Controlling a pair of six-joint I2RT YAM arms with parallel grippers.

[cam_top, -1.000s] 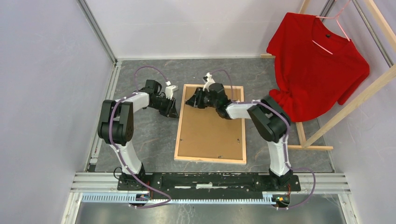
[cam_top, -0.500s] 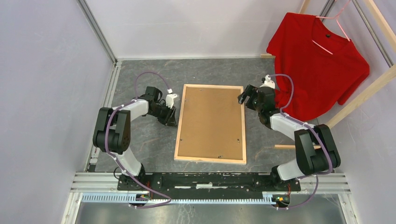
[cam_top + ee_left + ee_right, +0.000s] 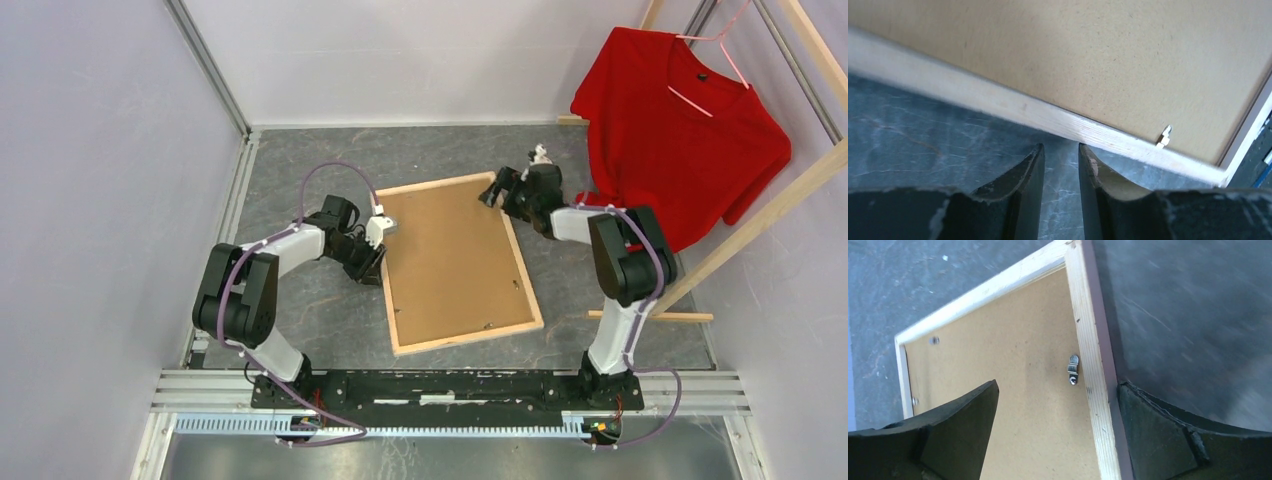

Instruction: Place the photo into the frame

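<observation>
On the grey table [image 3: 320,315], seen from above, the frame [image 3: 468,336] lies reverse-up and skewed, with the left gripper [image 3: 374,260] at its left rail and the right gripper [image 3: 497,190] at its far right corner. Left wrist: fingers [image 3: 1034,165] narrowly parted, empty, rail just beyond. Right wrist: jaws spread wide, straddling the rail.

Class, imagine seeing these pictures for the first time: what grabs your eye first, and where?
A red T-shirt hangs on the wooden rack at far right. Mid-table, the frame lies back-up and askew, with the left gripper at its left rail and the right gripper open astride its far corner.
</observation>
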